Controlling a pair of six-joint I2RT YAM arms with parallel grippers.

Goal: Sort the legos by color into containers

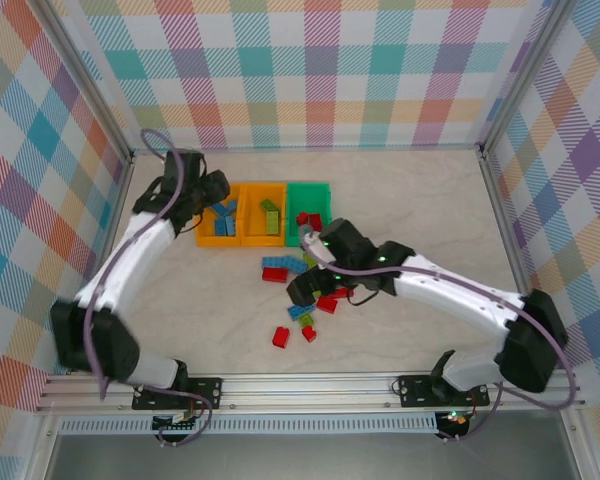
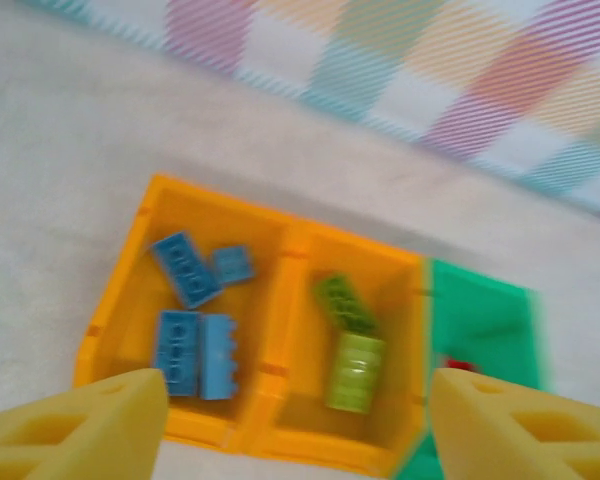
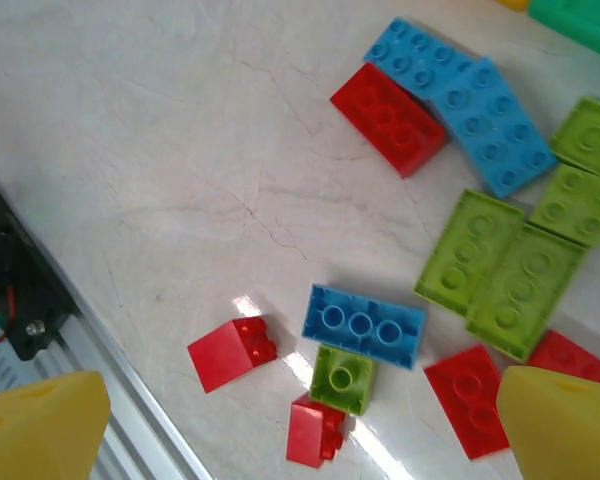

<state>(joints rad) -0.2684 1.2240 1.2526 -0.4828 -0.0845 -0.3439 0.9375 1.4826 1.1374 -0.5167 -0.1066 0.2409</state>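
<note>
Where the three bins sit joined in a row near the back of the table (image 1: 410, 200), some bricks are already inside. The left orange bin (image 2: 115, 310) has four blue bricks (image 2: 195, 350) in it. The middle orange bin (image 2: 405, 300) has two green bricks (image 2: 352, 370) that touch each other. The green bin (image 2: 480, 320) is on the right end, and two red bricks lie inside it.

The loose bricks (image 3: 365, 325) lie on the table just in front of the bins. Two blue ones and a red one touch each other. Four green ones lie close together beside them. A blue brick with three bumps lies in the middle, with a small green brick touching its near side. A few small red bricks lie around these two.

The left gripper (image 1: 208, 190) hangs over the left orange bin. Its yellow fingers (image 2: 100, 420) are wide apart and there is nothing between them.

The right gripper (image 3: 300, 420) hangs over the loose bricks. Its yellow fingers (image 3: 40, 425) are wide apart too, and it holds nothing.

Checkered walls (image 1: 320, 70) in many colors stand around the table.
</note>
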